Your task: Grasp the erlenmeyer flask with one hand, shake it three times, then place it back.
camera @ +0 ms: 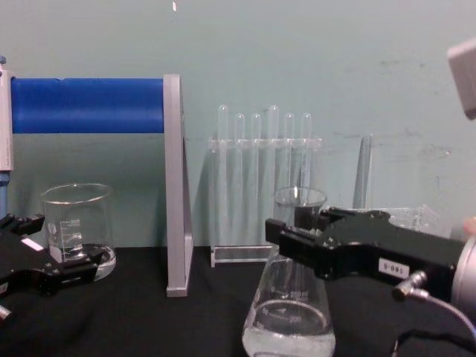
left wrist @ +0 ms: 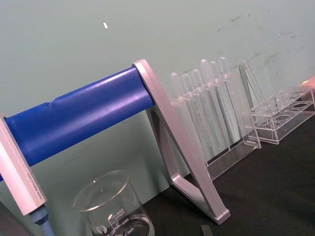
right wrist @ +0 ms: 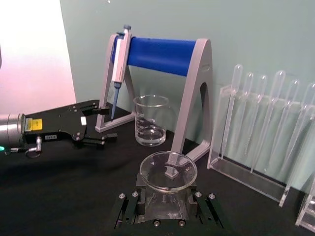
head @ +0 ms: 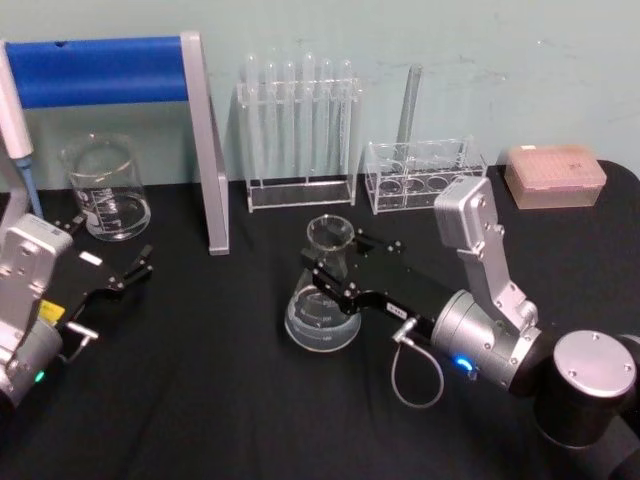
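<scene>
Right gripper, fingers closed on the narrow neck of the erlenmeyer flask held up at centre frame, grips slick, brittle, light glass, best held just under its flared rim, while the left gripper idles open at lower left.

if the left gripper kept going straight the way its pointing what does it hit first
Most likely the pipette stand's grey leg. The left gripper aims just past the beaker, though depth is unclear.

We note: clear erlenmeyer flask, faint white graduations; black right gripper; black surface; blue-barred grey stand behind the flask.
</scene>
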